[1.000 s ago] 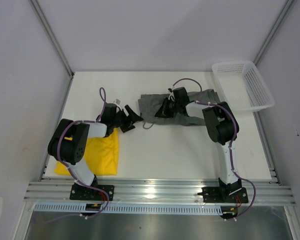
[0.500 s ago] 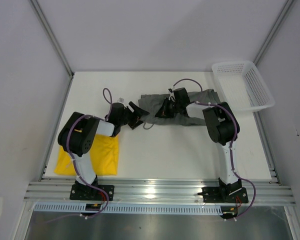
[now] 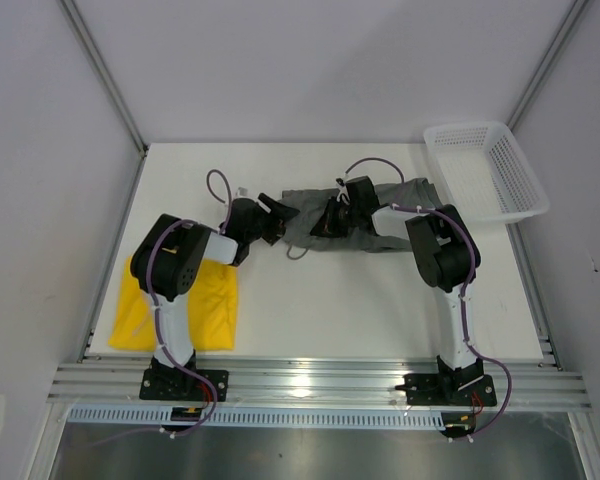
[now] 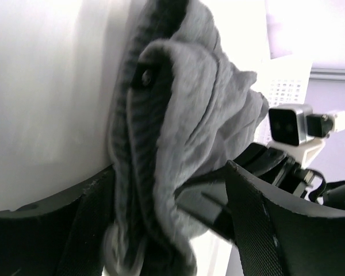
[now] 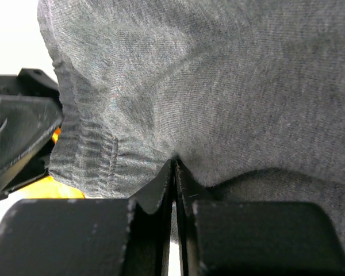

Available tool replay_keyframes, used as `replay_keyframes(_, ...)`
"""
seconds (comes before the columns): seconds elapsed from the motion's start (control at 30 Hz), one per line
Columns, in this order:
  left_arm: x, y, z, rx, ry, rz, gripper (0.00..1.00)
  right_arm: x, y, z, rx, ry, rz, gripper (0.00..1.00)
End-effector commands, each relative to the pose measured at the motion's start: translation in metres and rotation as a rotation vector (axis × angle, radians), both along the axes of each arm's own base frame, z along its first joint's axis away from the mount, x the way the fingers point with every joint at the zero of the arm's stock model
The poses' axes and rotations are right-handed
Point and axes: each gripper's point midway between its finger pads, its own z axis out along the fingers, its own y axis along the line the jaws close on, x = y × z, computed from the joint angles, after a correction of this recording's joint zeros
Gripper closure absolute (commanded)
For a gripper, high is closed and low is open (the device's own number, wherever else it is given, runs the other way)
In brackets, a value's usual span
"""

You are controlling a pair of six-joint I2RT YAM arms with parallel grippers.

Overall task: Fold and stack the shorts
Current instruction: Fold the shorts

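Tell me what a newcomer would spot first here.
The grey-green shorts lie crumpled at the far middle of the table, the right gripper shut on a fold and the left gripper open around their left end. The yellow shorts lie folded at the near left, partly under the left arm.

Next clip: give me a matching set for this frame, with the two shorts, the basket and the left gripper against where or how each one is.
Things:
1. yellow shorts
2. grey-green shorts
3. white basket
4. left gripper

Places or states:
A. at the far right, nothing visible inside
B. lying flat at the near left, partly under the left arm
C. pinched in the shut right gripper
D. fingers apart, with the edge of the grey cloth between them

Pairs: 1-B, 2-C, 3-A, 4-D
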Motion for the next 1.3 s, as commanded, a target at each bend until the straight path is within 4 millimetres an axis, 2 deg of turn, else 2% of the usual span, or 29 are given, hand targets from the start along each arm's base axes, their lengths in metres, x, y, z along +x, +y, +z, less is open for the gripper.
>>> replay_keyframes(0.0, 0.000, 0.000, -0.032, 0.053, 0.057, 0.005, 0.26, -0.034, -0.015, -0.042, -0.135, 0.123, 0.014, 0.94)
replay_keyframes(0.13, 0.003, 0.000, -0.029, 0.061, 0.040, 0.005, 0.33, -0.035, -0.013, -0.040, -0.144, 0.114, 0.026, 0.94)
replay_keyframes(0.27, 0.014, 0.000, -0.020, 0.105, 0.026, -0.004, 0.48, -0.041, -0.012, -0.043, -0.168, 0.117, 0.043, 0.94)
replay_keyframes(0.53, 0.025, -0.008, -0.013, 0.125, -0.022, -0.049, 0.67, -0.054, -0.007, -0.040, -0.181, 0.105, 0.093, 0.94)
replay_keyframes(0.6, 0.026, -0.011, -0.013, 0.124, -0.030, -0.068, 0.79, -0.056, -0.006, -0.038, -0.173, 0.105, 0.103, 0.93)
replay_keyframes(0.67, 0.025, -0.011, -0.012, 0.135, -0.036, -0.080, 0.98, -0.054, -0.006, -0.029, -0.165, 0.086, 0.105, 0.87)
replay_keyframes(0.77, 0.020, -0.006, -0.006, 0.170, -0.039, -0.086, 1.00, -0.044, -0.008, -0.005, -0.141, 0.041, 0.084, 0.75)
replay_keyframes(0.83, 0.019, -0.001, 0.008, 0.206, -0.058, -0.085, 1.00, -0.036, -0.012, 0.011, -0.125, 0.010, 0.071, 0.73)
replay_keyframes(0.87, 0.015, 0.004, 0.006, 0.249, -0.041, -0.095, 1.00, -0.033, -0.013, 0.029, -0.111, -0.025, 0.066, 0.73)
replay_keyframes(0.9, 0.013, 0.007, 0.019, 0.263, -0.054, -0.091, 1.00, -0.031, -0.016, 0.038, -0.102, -0.043, 0.061, 0.73)
replay_keyframes(0.97, 0.006, 0.016, 0.020, 0.322, -0.037, -0.097, 1.00, -0.028, -0.026, 0.059, -0.070, -0.090, 0.039, 0.73)
replay_keyframes(1.07, 0.004, 0.024, 0.040, 0.370, -0.064, -0.106, 1.00, -0.017, -0.038, 0.079, -0.020, -0.149, -0.002, 0.80)
replay_keyframes(1.1, -0.002, 0.028, 0.037, 0.394, -0.027, -0.114, 1.00, -0.021, -0.044, 0.079, -0.006, -0.144, -0.014, 0.82)
replay_keyframes(1.13, -0.001, 0.030, 0.045, 0.412, -0.033, -0.113, 1.00, -0.015, -0.042, 0.091, 0.047, -0.185, -0.024, 0.85)
replay_keyframes(1.17, -0.003, 0.034, 0.045, 0.444, -0.027, -0.117, 1.00, -0.009, -0.051, 0.092, 0.057, -0.188, -0.053, 0.95)
replay_keyframes(1.2, -0.005, 0.037, 0.049, 0.462, -0.014, -0.121, 1.00, -0.010, -0.055, 0.090, 0.062, -0.182, -0.071, 0.99)
replay_keyframes(1.27, -0.008, 0.044, 0.059, 0.498, -0.027, -0.112, 1.00, -0.001, -0.063, 0.090, 0.069, -0.196, -0.121, 1.00)
